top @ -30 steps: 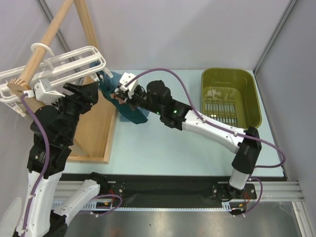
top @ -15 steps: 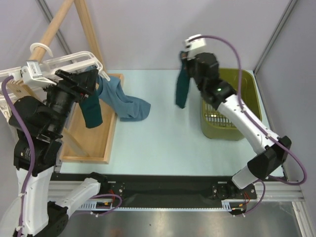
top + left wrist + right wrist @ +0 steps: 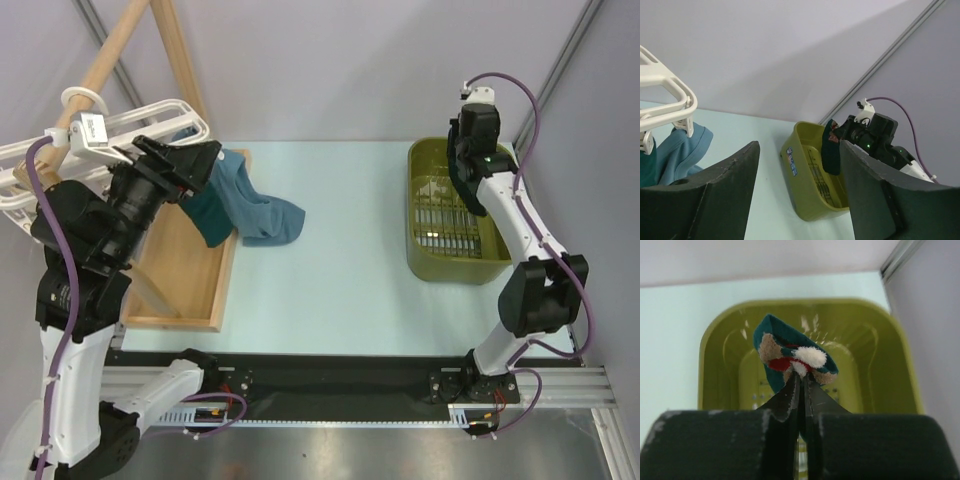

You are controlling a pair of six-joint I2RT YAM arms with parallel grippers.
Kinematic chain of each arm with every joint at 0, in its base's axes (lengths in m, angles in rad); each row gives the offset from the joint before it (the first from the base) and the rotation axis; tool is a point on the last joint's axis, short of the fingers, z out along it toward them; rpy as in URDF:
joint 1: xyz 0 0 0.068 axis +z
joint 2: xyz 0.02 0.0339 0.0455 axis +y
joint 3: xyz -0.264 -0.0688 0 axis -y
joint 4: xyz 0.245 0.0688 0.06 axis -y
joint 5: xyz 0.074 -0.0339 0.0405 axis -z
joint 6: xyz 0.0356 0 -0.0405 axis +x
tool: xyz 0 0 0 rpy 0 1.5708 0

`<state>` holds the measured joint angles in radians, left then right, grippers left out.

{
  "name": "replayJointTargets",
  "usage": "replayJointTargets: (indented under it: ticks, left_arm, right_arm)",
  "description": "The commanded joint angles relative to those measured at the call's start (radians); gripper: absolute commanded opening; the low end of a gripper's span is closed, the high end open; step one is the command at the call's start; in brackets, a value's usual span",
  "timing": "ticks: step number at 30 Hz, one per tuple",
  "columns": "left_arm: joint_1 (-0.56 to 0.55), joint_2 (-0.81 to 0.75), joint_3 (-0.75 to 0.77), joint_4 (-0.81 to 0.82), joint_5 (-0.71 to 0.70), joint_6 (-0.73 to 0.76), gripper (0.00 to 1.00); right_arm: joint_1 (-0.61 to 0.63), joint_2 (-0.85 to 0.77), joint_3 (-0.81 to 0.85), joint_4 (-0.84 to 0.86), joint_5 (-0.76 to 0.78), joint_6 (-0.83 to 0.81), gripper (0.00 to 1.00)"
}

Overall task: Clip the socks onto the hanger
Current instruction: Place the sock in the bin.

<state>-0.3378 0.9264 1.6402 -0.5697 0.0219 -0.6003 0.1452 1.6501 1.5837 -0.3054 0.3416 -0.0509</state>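
My right pincer (image 3: 801, 379) is pressed together on a dark teal sock (image 3: 782, 340), pinching it at a bunched fold where a red-and-white motif shows just above my fingertips. Behind it, the olive-green basket (image 3: 710, 360) fills the middle of the right wrist view. From the top camera this pincer sits in the upper right of the frame, over the back middle part of the basket, and the sock hangs from it as a dark strip against the basket's inner wall. My left pincer (image 3: 799, 150) is spread wide with nothing between its fingers; across the gap in the left wrist view I see the basket and my other arm holding the sock above it. From the top camera the left pincer is in the upper left of the frame, right beside the white hanger (image 3: 150, 115), which hangs by its hook from the wooden rack (image 3: 190, 275). A steel-blue sock (image 3: 255, 205) hangs down from the hanger's right end, its lower part lying on the pale table (image 3: 340, 280) left of centre. A second dark teal sock (image 3: 205, 218) hangs just to its left, below my left pincer. At the left edge of the left wrist view both socks sit under the hanger's bars and a small white clip, though I cannot tell how firmly either one is clipped.
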Motion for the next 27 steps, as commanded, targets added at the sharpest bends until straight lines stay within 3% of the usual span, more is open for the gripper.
replayJointTargets:
  ticks: [1, 5, 6, 8, 10, 13, 16, 17, 18, 21, 27]
  left_arm:
    - [-0.004, -0.003, 0.032, -0.028, 0.001, 0.045, 0.70]
    - [-0.004, 0.032, 0.115, -0.130, -0.048, 0.152, 0.69]
    - [-0.004, 0.037, 0.137, -0.156, -0.053, 0.189, 0.69]
    - [-0.004, 0.045, 0.161, -0.174, -0.068, 0.226, 0.70]
    - [-0.004, 0.048, 0.205, -0.206, -0.109, 0.276, 0.70]
    - [-0.004, 0.042, 0.251, -0.225, -0.154, 0.335, 0.69]
    - [-0.004, -0.017, 0.202, -0.138, -0.192, 0.364, 0.69]
    - [-0.004, -0.058, 0.181, -0.112, -0.209, 0.364, 0.67]
    - [-0.004, -0.079, 0.134, -0.076, -0.221, 0.355, 0.66]
    - [-0.004, -0.156, 0.038, 0.059, -0.212, 0.341, 0.63]
    - [-0.004, -0.186, 0.010, 0.080, -0.232, 0.280, 0.62]
  right_arm:
    - [0.030, -0.010, -0.023, -0.055, -0.064, 0.072, 0.08]
    - [0.089, -0.022, -0.048, -0.135, 0.026, 0.107, 0.50]
    - [0.106, -0.039, -0.047, -0.153, 0.027, 0.123, 0.71]
    - [0.135, -0.067, -0.059, -0.178, 0.024, 0.155, 0.89]
    - [0.226, -0.119, -0.071, -0.182, 0.066, 0.160, 0.98]
    - [0.389, -0.203, -0.105, -0.098, 0.021, 0.135, 1.00]
    - [0.583, -0.286, -0.230, 0.192, -0.160, 0.189, 1.00]
    - [0.632, -0.300, -0.282, 0.439, -0.191, 0.203, 0.99]
    - [0.677, -0.311, -0.388, 0.572, -0.237, 0.204, 0.98]
    - [0.859, -0.244, -0.424, 1.002, -0.243, 0.126, 0.91]
    - [1.037, 0.092, -0.168, 1.112, -0.238, -0.032, 0.84]
